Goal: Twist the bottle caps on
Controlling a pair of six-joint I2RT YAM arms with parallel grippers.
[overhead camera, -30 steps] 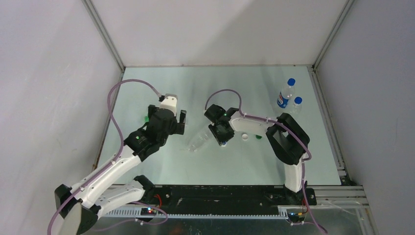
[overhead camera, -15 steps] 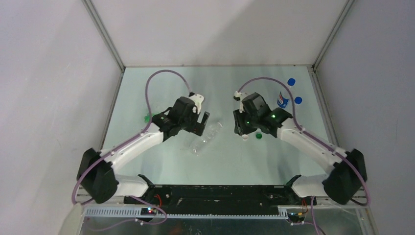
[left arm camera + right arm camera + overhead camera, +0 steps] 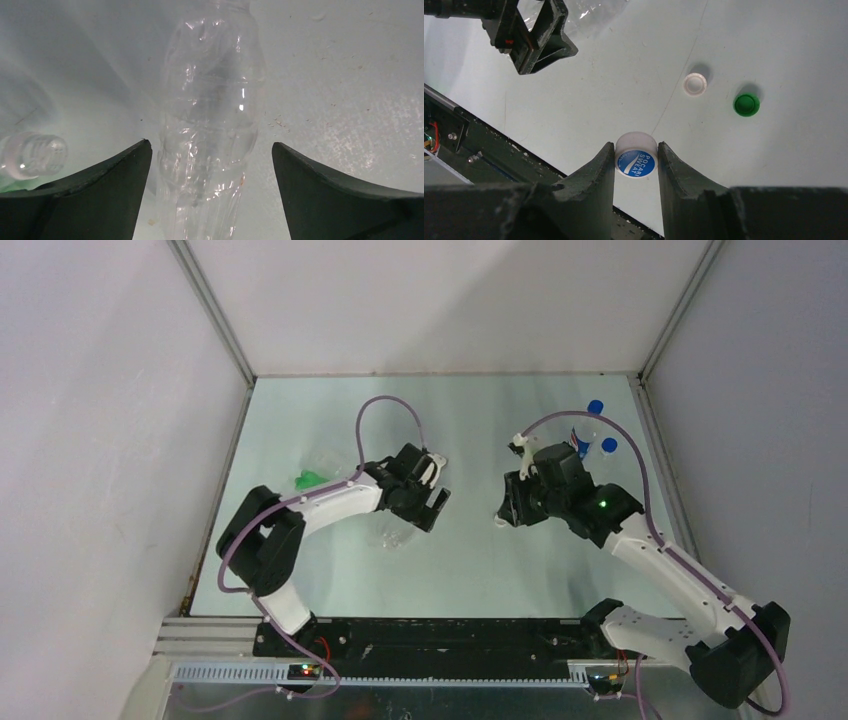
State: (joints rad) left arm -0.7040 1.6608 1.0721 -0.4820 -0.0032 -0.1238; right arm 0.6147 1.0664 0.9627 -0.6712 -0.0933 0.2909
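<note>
Left wrist: clear bottle lay flat, long axis running straight away (tapered end farthest) between wide-spread left gripper; right gripper pinched white cap.

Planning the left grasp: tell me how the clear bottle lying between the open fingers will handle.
The clear bottle looks empty and thin-walled, its sides crinkled, so it is probably light and may buckle under a squeeze. Lying on its side on the table, it could roll if nudged. Its glossy plastic may slip.
</note>
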